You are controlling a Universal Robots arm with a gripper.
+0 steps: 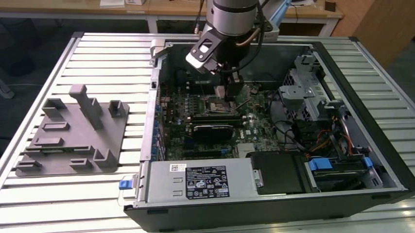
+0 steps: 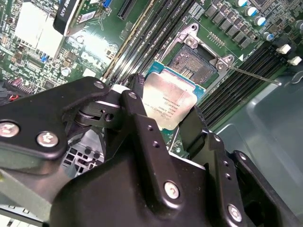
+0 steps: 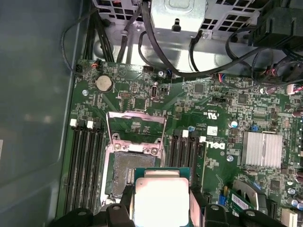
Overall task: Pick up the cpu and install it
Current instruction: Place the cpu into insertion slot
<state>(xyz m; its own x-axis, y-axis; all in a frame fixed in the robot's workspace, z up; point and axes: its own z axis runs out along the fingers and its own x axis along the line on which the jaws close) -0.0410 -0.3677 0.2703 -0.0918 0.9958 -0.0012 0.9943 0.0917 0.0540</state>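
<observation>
End effector (image 2: 165,108) clamped on cpu (image 2: 168,100) near open socket (image 2: 191,64); computer case (image 1: 259,214) on slatted table (image 1: 104,53).

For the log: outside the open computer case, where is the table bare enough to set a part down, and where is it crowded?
Bare slats of the table lie between the grey fixture and the computer case, and behind the fixture. Inside the case it is crowded: cables, and the gripper holding the cpu by the socket.

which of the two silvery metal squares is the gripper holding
The smooth flat cpu, clamped in the gripper near the open socket. The other, a ribbed heatsink, is mounted on the motherboard.
</observation>
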